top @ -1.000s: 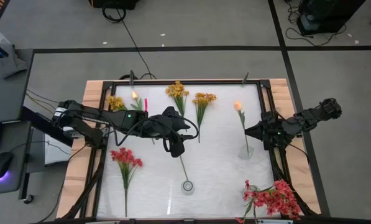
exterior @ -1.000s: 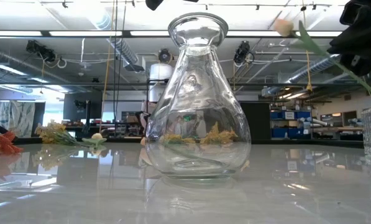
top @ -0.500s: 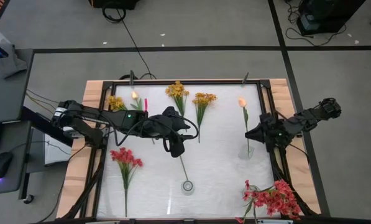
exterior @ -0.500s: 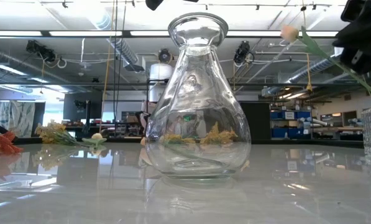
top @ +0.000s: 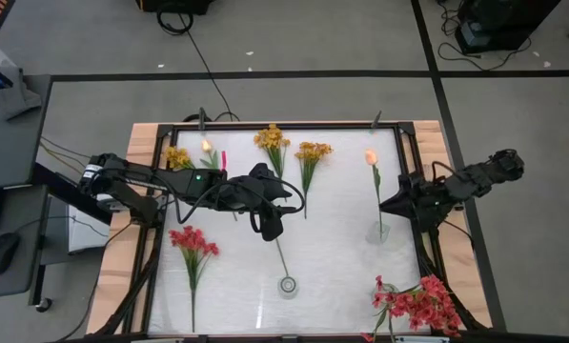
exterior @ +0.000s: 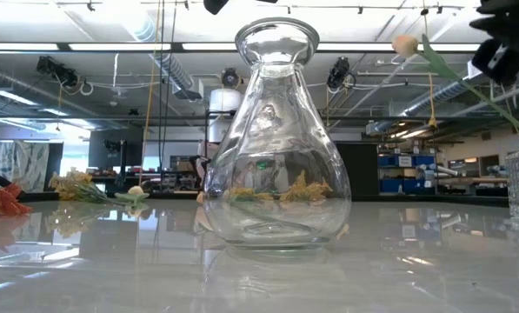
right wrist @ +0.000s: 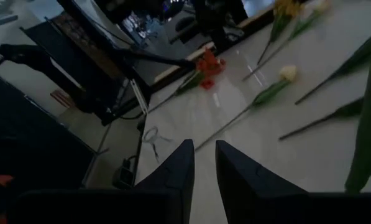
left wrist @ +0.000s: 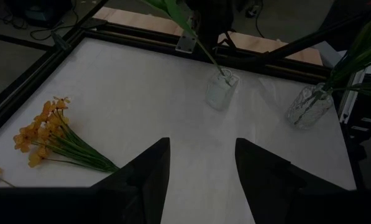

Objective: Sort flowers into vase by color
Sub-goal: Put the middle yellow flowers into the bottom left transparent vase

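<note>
High view, peach tulip stem (top: pixel 375 191) in small vase (top: pixel 378 232), bud toward table's far edge

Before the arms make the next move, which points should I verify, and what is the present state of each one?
1. Peach tulip stem stands in the small vase: ok.
2. Right gripper has nothing between its fingers, the stem passes beside it: ok.
3. Left gripper is open and empty: ok.
4. Middle vase is upright: ok.
5. The leaning tulip will not tip out: cannot tell.
</note>
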